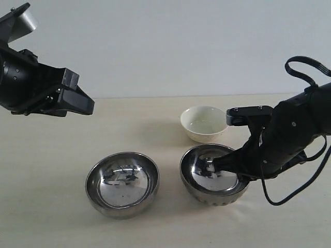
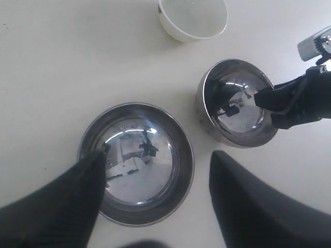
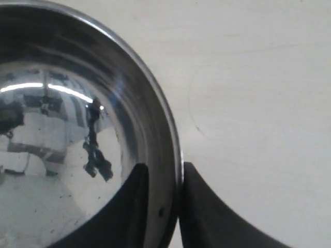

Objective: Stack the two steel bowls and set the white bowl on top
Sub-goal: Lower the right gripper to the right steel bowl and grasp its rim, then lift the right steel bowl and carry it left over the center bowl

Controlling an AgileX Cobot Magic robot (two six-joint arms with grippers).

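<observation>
Two shiny steel bowls stand side by side on the table. The smooth left one sits upright. The ribbed right one is tilted toward the right. My right gripper is shut on its right rim, one finger inside, one outside. The white bowl rests behind the ribbed bowl, apart from it. High at the left, my left gripper hangs open above the smooth bowl, holding nothing.
The beige table extends around the bowls. The right arm's black cable loops beside the arm at the right edge. A pale wall rises behind the table.
</observation>
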